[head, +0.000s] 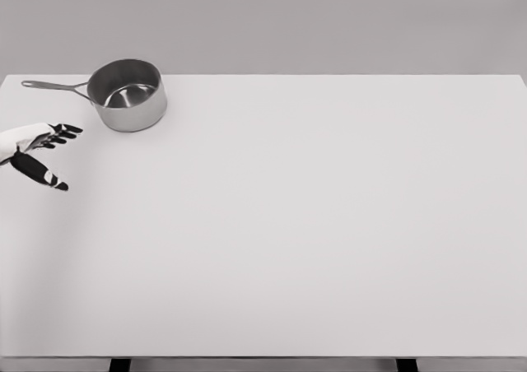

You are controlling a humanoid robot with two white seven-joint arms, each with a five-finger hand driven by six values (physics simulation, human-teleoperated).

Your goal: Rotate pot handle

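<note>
While the left hand (pixel 39 151) hangs at the left edge of the frame with fingers spread and thumb splayed below, holding nothing, the pot handle (pixel 54 86) lies just above it in the upper left, pointing left from the steel pot (pixel 128 95). Coming in low, the fingers could slide under or skip off the thin handle; a hard shove might push the pot along the white table (pixel 329 224) instead of turning it.

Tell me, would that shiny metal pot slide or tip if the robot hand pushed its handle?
The shiny steel saucepan sits flat and wide on the smooth white table, so it would probably slide or pivot, not tip. Its long thin handle looks rigid, giving leverage. The open left robot hand is apart from it.
</note>
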